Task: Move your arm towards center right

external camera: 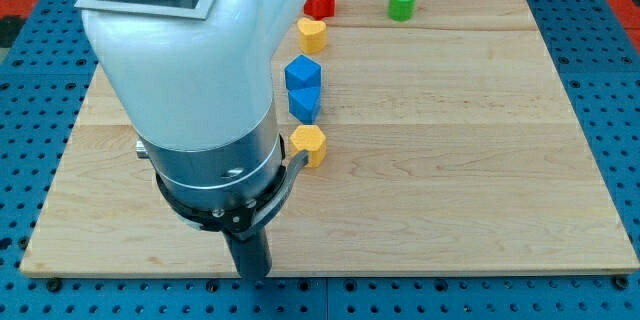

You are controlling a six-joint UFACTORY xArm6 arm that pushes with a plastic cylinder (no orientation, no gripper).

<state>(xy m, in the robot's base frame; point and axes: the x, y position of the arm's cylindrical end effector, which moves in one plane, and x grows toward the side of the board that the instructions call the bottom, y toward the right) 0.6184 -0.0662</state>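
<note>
My tip [252, 274] is at the bottom edge of the wooden board, left of centre, under the large white and grey arm body [190, 80]. It touches no block. A yellow block [310, 144] lies up and to the right of the tip. Two blue blocks [303, 71] [305, 102] stand stacked in a column above it. A yellow heart-like block [312, 33] and a red block [320, 1] lie further up. A green block [402, 3] sits at the top, right of centre.
The wooden board [480, 160] rests on a blue pegboard table [610, 80]. The arm body hides much of the board's left half.
</note>
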